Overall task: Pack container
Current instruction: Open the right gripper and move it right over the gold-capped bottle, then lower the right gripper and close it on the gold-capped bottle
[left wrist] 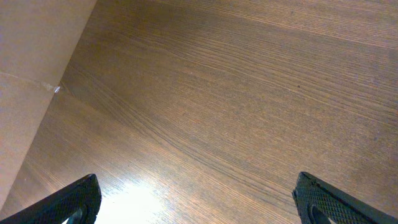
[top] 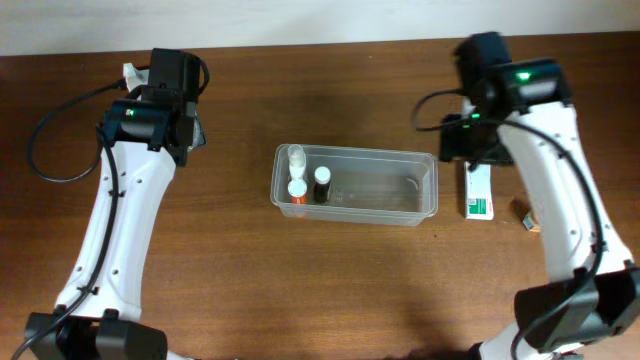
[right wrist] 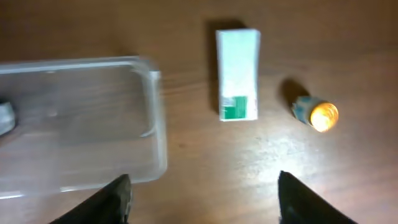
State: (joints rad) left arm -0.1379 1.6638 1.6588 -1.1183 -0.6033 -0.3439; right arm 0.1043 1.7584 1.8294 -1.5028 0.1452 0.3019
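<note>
Container [top: 385, 188] of clear plastic at centre of overhead frame, flat on brown wooden bench [top: 320, 300], long side running left to right. Three small bottles upright inside, clustered at its left end: white bottle [top: 296, 156] in the upper left corner, orange-and-white bottle [top: 297, 190] just below it, dark bottle [top: 322, 183] just to their right.

White-and-green box [top: 479, 192] lying flat on the bench just right of the container, apart from it. Small orange-tipped item [top: 527, 218] further right, near the box, too small to identify.

Left tool [top: 192, 135] at upper left of overhead frame, well apart from the container. In the left wrist view, left tool [left wrist: 198, 202] released and spread wide, dark fingers [left wrist: 68, 202] in the lower corners, only wood grain between them.

Right tool [top: 468, 140] at upper right of overhead frame, over the upper end of the box and near the container's right end. In the right wrist view, right tool [right wrist: 205, 199] released, grasping nothing, dark fingers [right wrist: 115, 199] along the lower edge. Rounded right end of the container [right wrist: 155, 124] at left of that frame, box [right wrist: 237, 73] at upper centre, orange-tipped item [right wrist: 316, 112] at right, glowing under the light.
</note>
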